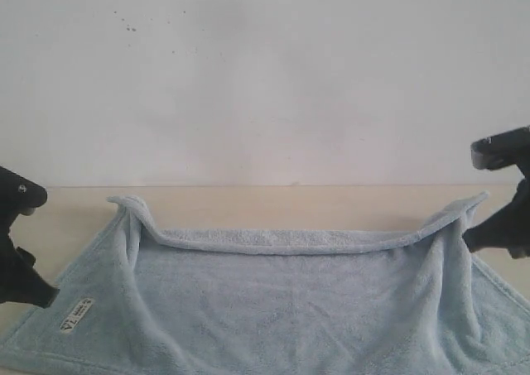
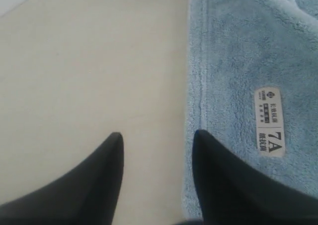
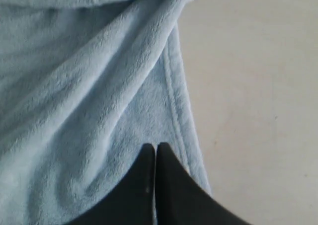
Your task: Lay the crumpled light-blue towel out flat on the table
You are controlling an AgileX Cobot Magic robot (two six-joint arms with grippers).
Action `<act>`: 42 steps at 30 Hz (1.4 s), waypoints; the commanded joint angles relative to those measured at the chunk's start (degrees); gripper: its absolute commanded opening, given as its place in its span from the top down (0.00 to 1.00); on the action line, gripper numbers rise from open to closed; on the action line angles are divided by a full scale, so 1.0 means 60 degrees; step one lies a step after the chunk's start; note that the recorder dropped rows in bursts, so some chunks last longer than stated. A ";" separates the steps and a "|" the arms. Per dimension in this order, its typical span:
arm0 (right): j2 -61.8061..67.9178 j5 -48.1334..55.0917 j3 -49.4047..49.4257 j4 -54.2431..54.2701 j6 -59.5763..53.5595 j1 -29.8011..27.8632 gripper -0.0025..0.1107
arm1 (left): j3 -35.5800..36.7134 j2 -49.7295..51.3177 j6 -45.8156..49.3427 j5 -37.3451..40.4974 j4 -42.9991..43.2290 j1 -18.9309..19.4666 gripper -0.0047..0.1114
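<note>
Though the light-blue towel (image 1: 281, 309) lies mostly spread on the table (image 1: 273, 205) across the lower frame, its upper edge is rolled over with both corners peaked, likely left to flatten; left gripper (image 2: 158, 133) gapes empty at the left hem, right gripper (image 3: 155, 146) shut, nothing visibly pinched.

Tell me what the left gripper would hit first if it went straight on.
Probably the bare table, beside the hemmed edge of the towel; the left gripper may clip that edge. Depth is unclear.
</note>
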 commanded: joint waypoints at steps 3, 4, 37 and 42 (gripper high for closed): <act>-0.0556 -0.0657 0.0966 0.0357 -0.0101 -0.0045 0.98 | 0.0077 0.0139 0.0246 0.0666 -0.0003 -0.0020 0.60; -0.0704 -0.0674 0.1013 0.0545 -0.0101 -0.0045 0.98 | 0.0077 0.0282 0.0152 0.0683 -0.0003 -0.0020 0.62; -0.3401 0.1375 0.1079 0.7043 -0.5636 -0.0045 0.98 | 0.0130 -0.0042 -0.1879 0.3035 -0.0003 0.0834 0.93; -0.3401 0.1468 0.1079 0.7107 -0.5636 -0.0045 0.98 | 0.0042 -0.1193 -0.1643 0.3759 -0.0003 0.0834 0.93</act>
